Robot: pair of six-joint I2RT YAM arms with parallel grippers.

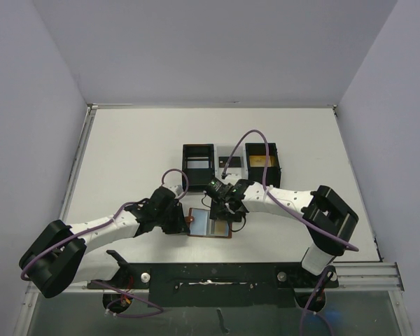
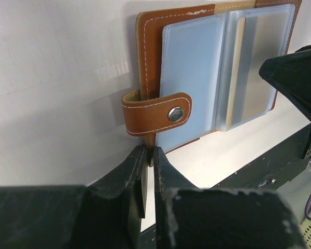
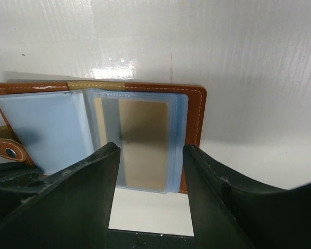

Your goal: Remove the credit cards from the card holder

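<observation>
We count 1 card holder point(image 1: 211, 222), lying open on the white table point(image 1: 126, 154) between the 2 grippers, close to the arms' side. 1 credit card point(image 3: 143, 140) shows through the clear sleeve on its right-hand page. The sleeves are stacked, so we cannot tell whether more cards sit behind it. 1 gold-tan piece point(image 1: 260, 162), which looks like a card, lies in the right compartment of the tray point(image 1: 185, 159). The tray has 3 compartments and stands just beyond the holder.

The left gripper point(image 2: 149, 154) has its 2 fingers point(image 2: 135, 171) pinched tight on the brown leather edge of the holder's left cover, just below the snap tab point(image 2: 158, 111), which curls over the left sleeve. The right gripper point(image 3: 150, 151) is partly open, with 1 finger at each side of the page that carries the card. It grips nothing, and we cannot tell whether its tips touch the sleeves.

A black rail point(image 1: 210, 273) runs along the near table edge, near the holder. From above, the right arm crosses in front of the tray's middle and right compartments.
</observation>
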